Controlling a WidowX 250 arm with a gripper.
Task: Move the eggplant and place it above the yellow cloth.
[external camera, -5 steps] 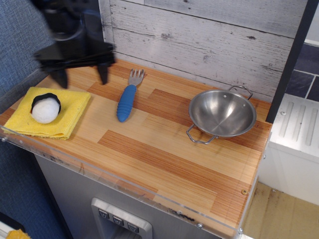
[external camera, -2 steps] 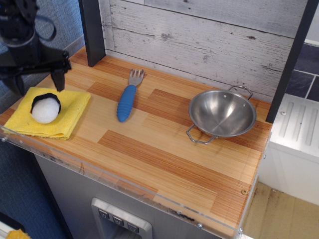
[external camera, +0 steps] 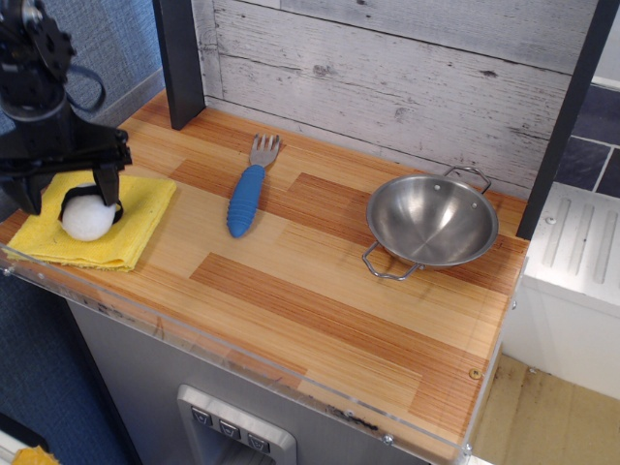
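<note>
Eggplant (external camera: 87, 217) sits on the yellow cloth (external camera: 136, 215), between the spread-apart jaws of the gripper (external camera: 71, 189).

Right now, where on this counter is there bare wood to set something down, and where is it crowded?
The widest free patch is the front strip of the counter, below the fork and the steel bowl. Another bare patch lies between fork and bowl. The left end is crowded: the yellow cloth carries the eggplant, with the open gripper straddling it.

One high front view, angled down over the counter (external camera: 320, 281).
</note>
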